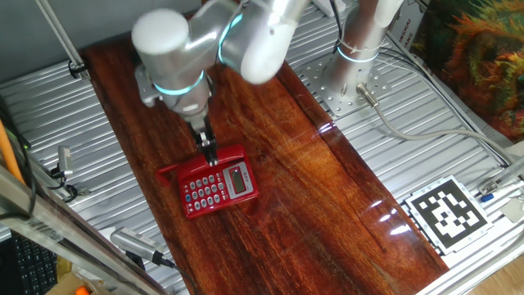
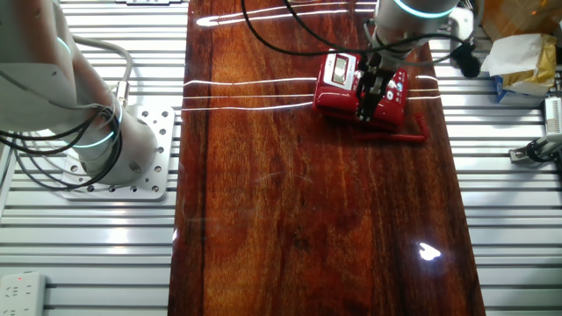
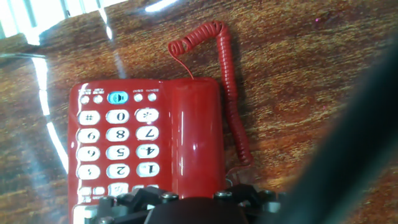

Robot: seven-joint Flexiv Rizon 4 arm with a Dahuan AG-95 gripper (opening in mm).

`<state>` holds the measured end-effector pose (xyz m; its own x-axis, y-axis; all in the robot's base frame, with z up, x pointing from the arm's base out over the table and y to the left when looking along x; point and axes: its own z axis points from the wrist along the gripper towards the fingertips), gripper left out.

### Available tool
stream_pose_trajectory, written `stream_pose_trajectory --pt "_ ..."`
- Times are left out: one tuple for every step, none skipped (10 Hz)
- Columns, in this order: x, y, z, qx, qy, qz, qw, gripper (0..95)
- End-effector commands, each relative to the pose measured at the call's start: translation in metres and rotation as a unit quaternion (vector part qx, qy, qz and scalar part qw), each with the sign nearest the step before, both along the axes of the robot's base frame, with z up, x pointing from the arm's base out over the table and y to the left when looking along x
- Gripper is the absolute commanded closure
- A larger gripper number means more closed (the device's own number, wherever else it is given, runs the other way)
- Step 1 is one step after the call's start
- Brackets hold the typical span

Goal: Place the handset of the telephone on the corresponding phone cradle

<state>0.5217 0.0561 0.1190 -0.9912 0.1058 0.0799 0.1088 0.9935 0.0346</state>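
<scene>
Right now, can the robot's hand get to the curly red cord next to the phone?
Probably yes. The curly cord lies on bare wood beside the phone cradle, nothing covering it. The hand sits just above the handset on the cradle, so it would only need a short move sideways and down.

phone cradle (image 3: 118, 149) keypad in the hand view, seen upside down, white buttons reading #, 0, *, 9, 8, 7, 6, 5, 4, 2, 1, small top-row labels too blurred to read

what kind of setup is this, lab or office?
Likely a robotics lab: wooden board on slatted aluminium bench, a fiducial marker, second arm's bolted base.
</scene>
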Motion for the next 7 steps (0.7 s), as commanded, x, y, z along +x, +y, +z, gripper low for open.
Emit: stream_pose_trajectory --pt "-0.003 -0.043 0.021 0.004 0.001 0.027 0.9996 19.0" --pt "-0.003 -0.059 0.029 0.003 0.002 0.034 0.9994 19.0" --pt "-0.002 -0.072 0.036 0.004 0.003 0.041 0.9992 19.0" --pt "0.001 -0.080 0.042 0.005 0.005 0.044 0.9990 19.0" --pt "0.005 -0.083 0.046 0.006 0.008 0.044 0.9990 19.0" --pt "0.010 -0.086 0.050 0.010 0.010 0.038 0.9992 19.0" --pt "0.012 -0.086 0.051 0.014 0.010 0.036 0.9992 19.0"
